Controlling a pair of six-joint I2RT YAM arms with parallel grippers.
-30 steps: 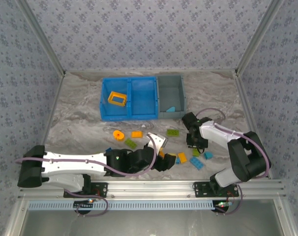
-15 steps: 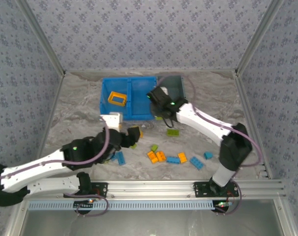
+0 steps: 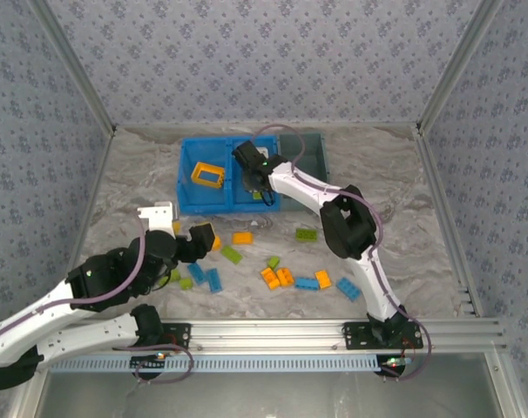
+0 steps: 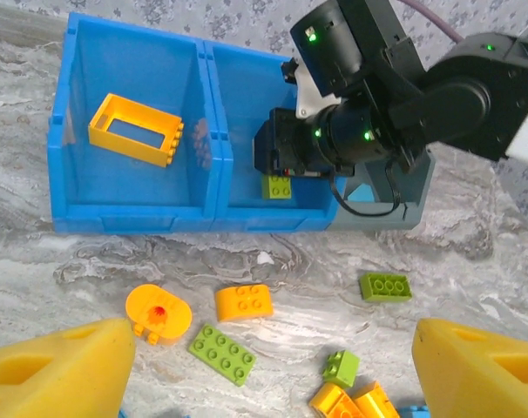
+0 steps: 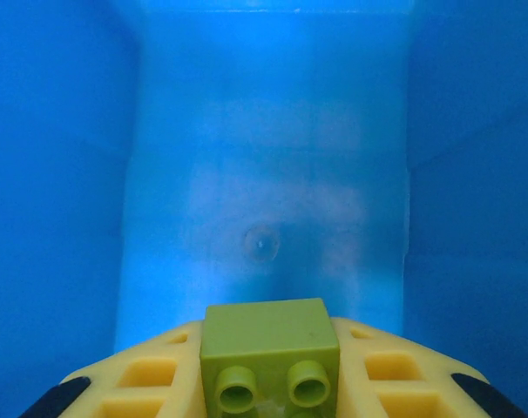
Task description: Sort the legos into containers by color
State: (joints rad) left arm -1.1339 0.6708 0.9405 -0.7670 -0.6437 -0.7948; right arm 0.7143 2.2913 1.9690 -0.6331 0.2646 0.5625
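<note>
Two pieces are showing as sorted: orange frame (image 4: 135, 129) is sitting in the blue bin (image 4: 203, 213), left compartment, and a blue piece is in the grey bin. Right gripper (image 5: 268, 396) is pinching a lime brick (image 5: 268, 335), with the right compartment's floor directly below its jaws, so release looks next. Left gripper (image 4: 268, 374) is hovering spread wide, with the orange round piece (image 4: 158, 312) and a green brick (image 4: 221, 353) lying ahead between its jaws. Roughly a dozen loose legos (image 3: 306, 283) are waiting. Early stage, I'd say.

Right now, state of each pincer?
Left pincer: open, empty.
Right pincer: shut on a lime green brick, over the blue bin's right compartment.
</note>
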